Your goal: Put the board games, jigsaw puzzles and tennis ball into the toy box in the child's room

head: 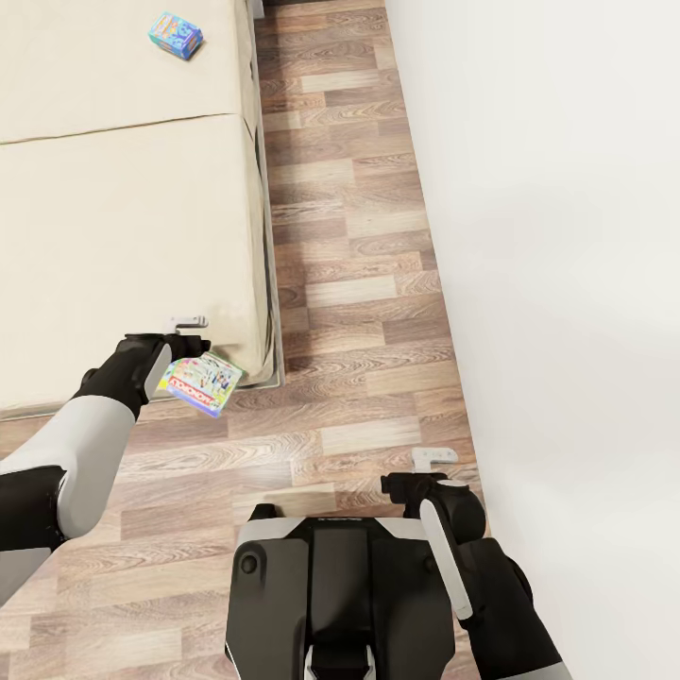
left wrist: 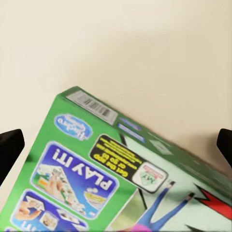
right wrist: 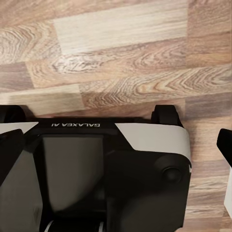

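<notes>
At the near corner of the bed [head: 113, 217], the left gripper [head: 189, 342] held a board game [head: 201, 382], a flat box printed in green with red lettering, tilted and hanging over the near edge of the mattress. From the left wrist camera, the same box [left wrist: 111, 169] lay close under the lens between the two dark fingertips [left wrist: 9, 150], showing a barcode, a blue panel reading "PLAY IT!" and a yellow-on-black label, with the beige mattress behind it. A second board game [head: 176, 34], small and blue with colourful print, lay flat on the mattress at the far end of the bed, well apart from the held one. The right gripper [head: 433, 460] hung low over the floor near the white wall [head: 567, 236], just ahead of the robot's base [head: 340, 586]; its fingers stood apart with nothing between them. Through the right wrist camera the base [right wrist: 106, 169] sat on the planks, marked "GALAXEA AI"
</notes>
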### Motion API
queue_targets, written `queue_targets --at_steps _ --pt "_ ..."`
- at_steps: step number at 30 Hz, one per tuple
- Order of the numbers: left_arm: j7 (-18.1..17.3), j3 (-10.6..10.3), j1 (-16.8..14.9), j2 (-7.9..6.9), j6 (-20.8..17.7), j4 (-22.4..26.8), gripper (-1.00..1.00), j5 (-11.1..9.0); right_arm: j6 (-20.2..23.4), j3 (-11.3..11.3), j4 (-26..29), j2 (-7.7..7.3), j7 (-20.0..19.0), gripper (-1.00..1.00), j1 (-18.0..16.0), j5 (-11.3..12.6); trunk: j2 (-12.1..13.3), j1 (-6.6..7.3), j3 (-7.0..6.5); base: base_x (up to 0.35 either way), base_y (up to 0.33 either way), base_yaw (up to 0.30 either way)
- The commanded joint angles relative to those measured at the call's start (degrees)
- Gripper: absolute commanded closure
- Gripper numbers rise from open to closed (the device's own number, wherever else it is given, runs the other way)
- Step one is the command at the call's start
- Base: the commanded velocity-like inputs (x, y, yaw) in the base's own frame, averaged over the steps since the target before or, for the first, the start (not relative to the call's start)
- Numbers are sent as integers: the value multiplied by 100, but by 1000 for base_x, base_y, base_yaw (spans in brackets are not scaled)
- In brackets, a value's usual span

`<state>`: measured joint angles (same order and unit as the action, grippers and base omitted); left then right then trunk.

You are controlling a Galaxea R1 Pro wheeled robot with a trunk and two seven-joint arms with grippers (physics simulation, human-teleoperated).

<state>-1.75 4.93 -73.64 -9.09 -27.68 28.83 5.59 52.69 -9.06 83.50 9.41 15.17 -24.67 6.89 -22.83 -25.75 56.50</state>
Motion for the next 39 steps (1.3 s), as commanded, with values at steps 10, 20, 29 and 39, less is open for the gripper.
queue_targets --at_steps 10,20,29,39 --pt "-18 50 -1 1 -27 8 -100 56 -12 -8 -34 0 66 -100 -2 57 -9 -4 6 0 0 0" --pt "-24 137 -15 -272 -41 47 -100 -6 -13 -8 -53 0 58 -100 -2 58 -9 -4 6 0 0 0" --pt "-60 151 -27 -462 -71 276 -100 -39 -13 -8 -67 0 56 -100 -2 58 -9 -4 6 0 0 0" --pt "-438 251 -27 -673 -262 531 -100 -49 -13 -8 -71 0 56 -100 -2 58 -9 -4 6 0 0 0"
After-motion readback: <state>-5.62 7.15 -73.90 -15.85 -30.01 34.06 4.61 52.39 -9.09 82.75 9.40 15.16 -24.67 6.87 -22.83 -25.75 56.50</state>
